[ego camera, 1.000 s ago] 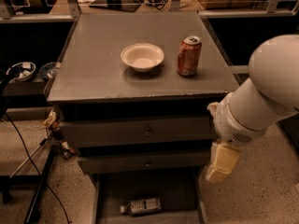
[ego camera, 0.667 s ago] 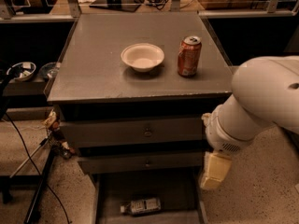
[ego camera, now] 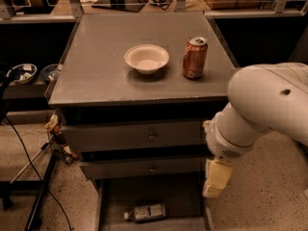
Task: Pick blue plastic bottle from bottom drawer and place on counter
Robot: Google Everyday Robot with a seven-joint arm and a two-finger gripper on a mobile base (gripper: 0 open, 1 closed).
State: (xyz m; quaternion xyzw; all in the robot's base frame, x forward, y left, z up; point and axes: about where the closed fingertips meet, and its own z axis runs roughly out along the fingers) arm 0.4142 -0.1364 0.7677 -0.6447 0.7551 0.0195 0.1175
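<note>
The hand (ego camera: 215, 179) hangs right of the bottom drawer (ego camera: 139, 191), open, up and to the right of the bottle (ego camera: 144, 211).

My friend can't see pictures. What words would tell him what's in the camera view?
A white robot arm's end effector hangs at the right edge of the open bottom drawer, where a blue plastic bottle lies on its side. On the gray counter above sit a white bowl and an orange soda can.

The bowl (ego camera: 147, 58) sat left of the can (ego camera: 195, 57) on the counter (ego camera: 96, 76). The bottle (ego camera: 144, 212) lay in the drawer (ego camera: 179, 198), with the gripper (ego camera: 215, 181) to its right.
</note>
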